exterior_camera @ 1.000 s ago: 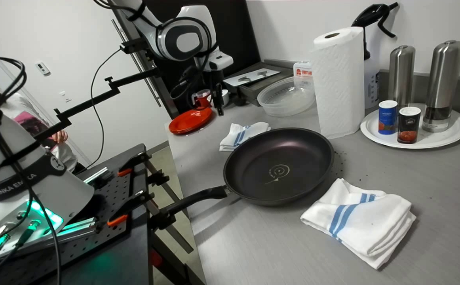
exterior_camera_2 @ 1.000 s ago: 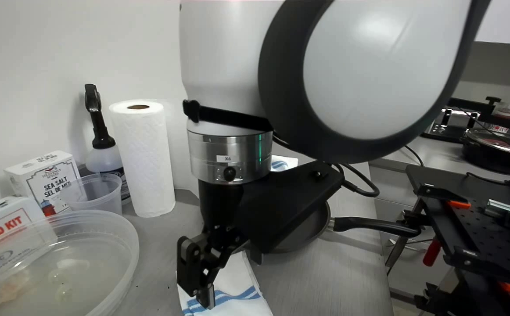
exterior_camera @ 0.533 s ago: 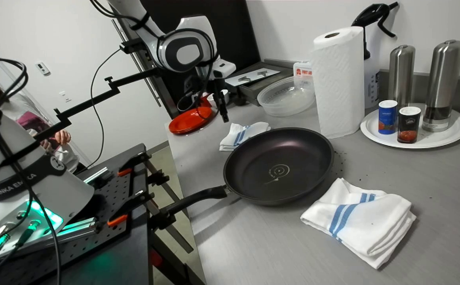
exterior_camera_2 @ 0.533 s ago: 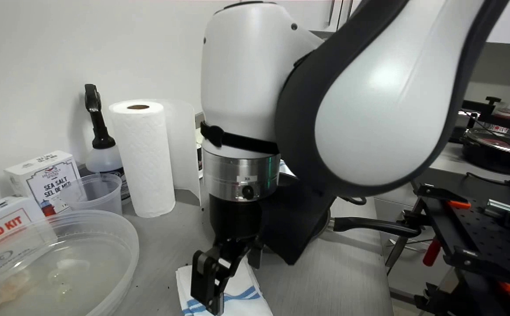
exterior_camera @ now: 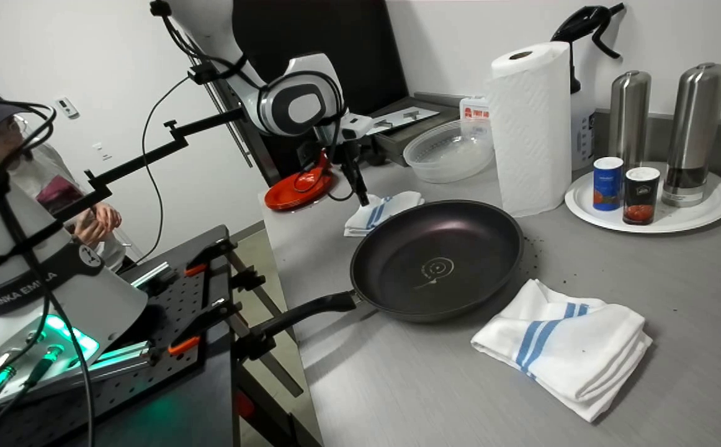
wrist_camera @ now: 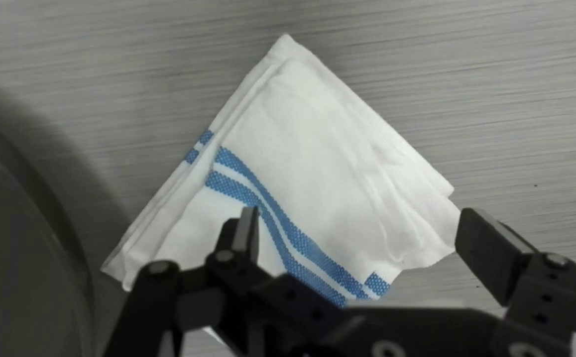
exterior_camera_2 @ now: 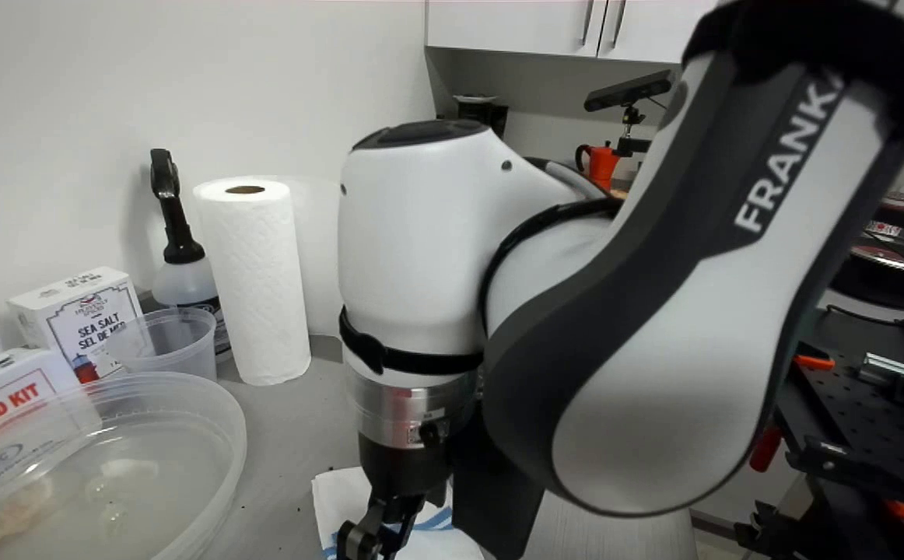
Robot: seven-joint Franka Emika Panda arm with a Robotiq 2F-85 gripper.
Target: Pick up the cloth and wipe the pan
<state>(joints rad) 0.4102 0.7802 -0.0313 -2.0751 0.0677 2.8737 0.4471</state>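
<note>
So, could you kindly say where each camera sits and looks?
An exterior view, above the counter, looks down across the pan; arm and base show.
An exterior view, near the clear tub, faces along the counter; arm looms large.
Wrist view, at the arm's end, looks down on the cloth; fingers show.
Both exterior views share the paper roll.

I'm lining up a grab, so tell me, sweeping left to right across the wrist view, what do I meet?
Pan → blue-striped white cloth → gripper finger on the picture's right. The other finger overlaps the cloth, so I skip it.
</note>
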